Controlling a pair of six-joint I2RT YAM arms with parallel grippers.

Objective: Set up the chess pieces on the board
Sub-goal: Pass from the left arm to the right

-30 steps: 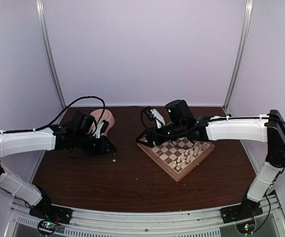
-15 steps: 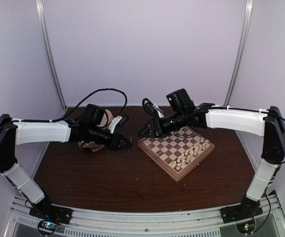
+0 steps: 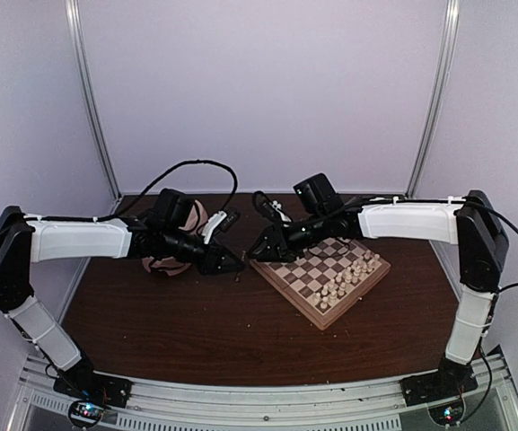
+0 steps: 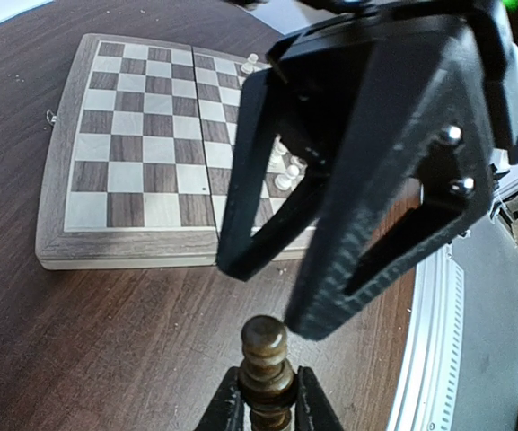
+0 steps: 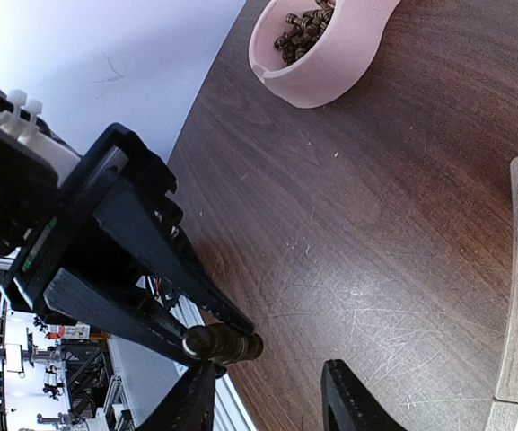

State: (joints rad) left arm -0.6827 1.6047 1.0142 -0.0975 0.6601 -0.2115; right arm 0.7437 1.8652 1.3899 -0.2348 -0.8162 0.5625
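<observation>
My left gripper is shut on a dark brown chess piece and holds it above the bare table, just short of the board's near edge. My right gripper is open and empty, and its fingers hover right over that piece. In the right wrist view the held piece lies close to my right gripper's left finger. In the top view the left gripper and the right gripper meet tip to tip by the left corner of the board.
A pink double bowl holding several dark chessmen stands at the back left, behind the left arm. Several pale cream chessmen crowd the board's right side.
My left arm has swung right from beside the bowl, carrying the dark piece toward the board. My right gripper has barely moved from the board's left corner.
</observation>
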